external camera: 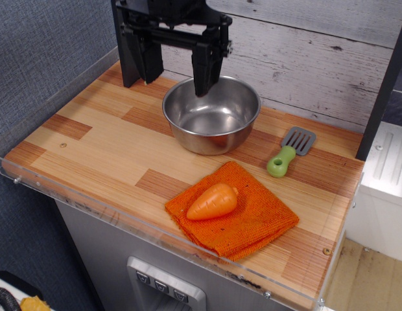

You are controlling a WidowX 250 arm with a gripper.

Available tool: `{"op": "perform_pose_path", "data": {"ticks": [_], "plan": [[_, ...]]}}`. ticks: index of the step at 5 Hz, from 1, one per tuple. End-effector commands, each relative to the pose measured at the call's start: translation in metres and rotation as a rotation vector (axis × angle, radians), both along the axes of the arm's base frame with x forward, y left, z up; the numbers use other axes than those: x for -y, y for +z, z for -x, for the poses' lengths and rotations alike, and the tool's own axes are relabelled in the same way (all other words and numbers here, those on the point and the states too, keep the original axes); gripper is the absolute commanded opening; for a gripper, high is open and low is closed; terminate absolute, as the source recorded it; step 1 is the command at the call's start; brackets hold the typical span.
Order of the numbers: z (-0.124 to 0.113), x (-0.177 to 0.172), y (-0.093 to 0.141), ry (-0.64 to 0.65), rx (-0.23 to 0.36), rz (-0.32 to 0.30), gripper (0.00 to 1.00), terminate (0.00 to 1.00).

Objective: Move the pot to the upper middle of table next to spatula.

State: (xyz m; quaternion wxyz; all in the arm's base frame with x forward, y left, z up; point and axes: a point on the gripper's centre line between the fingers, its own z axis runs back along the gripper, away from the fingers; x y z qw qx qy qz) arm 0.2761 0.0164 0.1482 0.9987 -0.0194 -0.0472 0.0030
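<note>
Orange carrot (212, 201) on its woven cloth (233, 210) lies nearest, well below the jaws (177, 67), the lime-handled spatula (290, 151) off to their lower right, and the shiny round pot (212, 114) sits on the plank desk (104, 139) just under the released, wide-spread jaws.

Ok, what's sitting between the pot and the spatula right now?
Nothing: only bare table shows between the pot and the spatula in the single camera view. The cloth and carrot lie nearer the front edge.
</note>
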Motion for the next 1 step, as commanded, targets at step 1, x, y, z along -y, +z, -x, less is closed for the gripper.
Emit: {"op": "perform_pose_path", "data": {"ticks": [1], "plan": [[0.0046,0.0026,0.0116,-0.002,0.027,-0.003,1.00,1.00]]}}
